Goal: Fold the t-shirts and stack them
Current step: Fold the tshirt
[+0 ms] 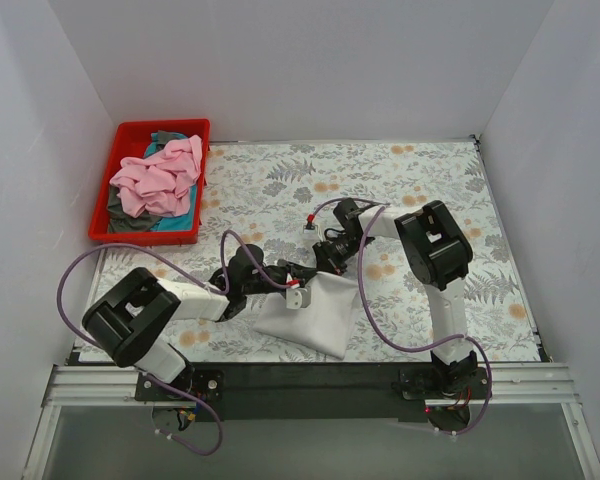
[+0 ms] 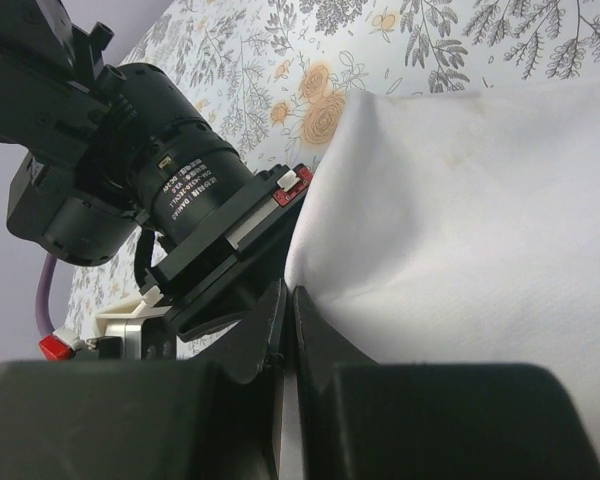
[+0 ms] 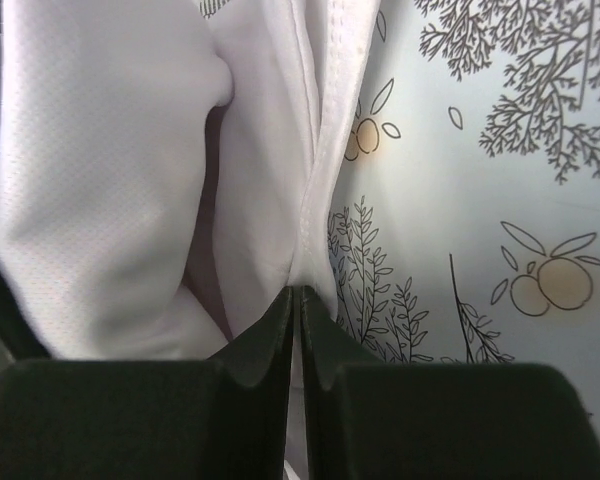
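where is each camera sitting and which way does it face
Top external: above and behind the arm bases, looking down on the floral table; left arm and right arm show whole.
Left wrist: on the left hand, facing along its shut fingers at the white t-shirt and the right arm's wrist motors.
Right wrist: on the right hand, looking past its shut fingers at the white t-shirt's hem.
Shared: both wrist views show the white t-shirt.

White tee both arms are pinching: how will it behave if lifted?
Likely floppy: the white t-shirt folds and puckers beside the right fingers, so it should sag between grips. Probably light: thin knit cloth, held by a hem alone. Might slip: the left fingers catch only its edge.
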You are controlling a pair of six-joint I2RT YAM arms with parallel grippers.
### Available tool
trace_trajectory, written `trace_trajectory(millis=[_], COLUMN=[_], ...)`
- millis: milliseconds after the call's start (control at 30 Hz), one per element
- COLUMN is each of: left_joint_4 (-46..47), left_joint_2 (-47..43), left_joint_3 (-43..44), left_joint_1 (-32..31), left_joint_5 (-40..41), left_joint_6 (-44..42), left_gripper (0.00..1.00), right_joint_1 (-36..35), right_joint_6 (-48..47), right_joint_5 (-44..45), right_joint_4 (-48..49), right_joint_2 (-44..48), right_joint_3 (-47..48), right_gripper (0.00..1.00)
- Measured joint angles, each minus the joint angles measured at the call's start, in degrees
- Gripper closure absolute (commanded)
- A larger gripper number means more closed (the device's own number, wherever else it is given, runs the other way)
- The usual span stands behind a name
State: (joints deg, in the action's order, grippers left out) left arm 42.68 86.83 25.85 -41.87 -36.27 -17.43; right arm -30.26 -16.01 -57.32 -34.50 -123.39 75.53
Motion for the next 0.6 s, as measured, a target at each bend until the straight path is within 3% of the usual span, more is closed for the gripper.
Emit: trace_trajectory(millis=[133, 267, 433, 600], left_joint_4=[1.0, 2.0, 0.5, -12.3], left_joint_2=[1.9, 3.1, 1.6, -8.2], left_joint_3=[0.1, 0.1, 0.2, 4.2], left_joint_1=[0.0, 0.0, 0.0, 0.0], left_joint_5=[0.1, 0.6, 1.7, 1.6], left_joint_6=[-1.1, -2.3, -1.5, 5.1], left_gripper=[0.95, 0.63, 0.60, 0.60], right_joint_1=[-0.1, -0.1, -0.2, 0.3], right_joint_6=[-0.5, -0.5, -1.6, -4.5], right_joint_5=[-0.2, 0.2, 3.7, 12.5], right_joint_4=[-0.1, -0.6, -3.7, -7.1], right_joint_2=[0.0, 0.0, 0.4, 2.0], right_joint_3=[-0.1, 0.2, 2.6, 7.4], right_gripper=[0.88, 0.86, 0.82, 0.76])
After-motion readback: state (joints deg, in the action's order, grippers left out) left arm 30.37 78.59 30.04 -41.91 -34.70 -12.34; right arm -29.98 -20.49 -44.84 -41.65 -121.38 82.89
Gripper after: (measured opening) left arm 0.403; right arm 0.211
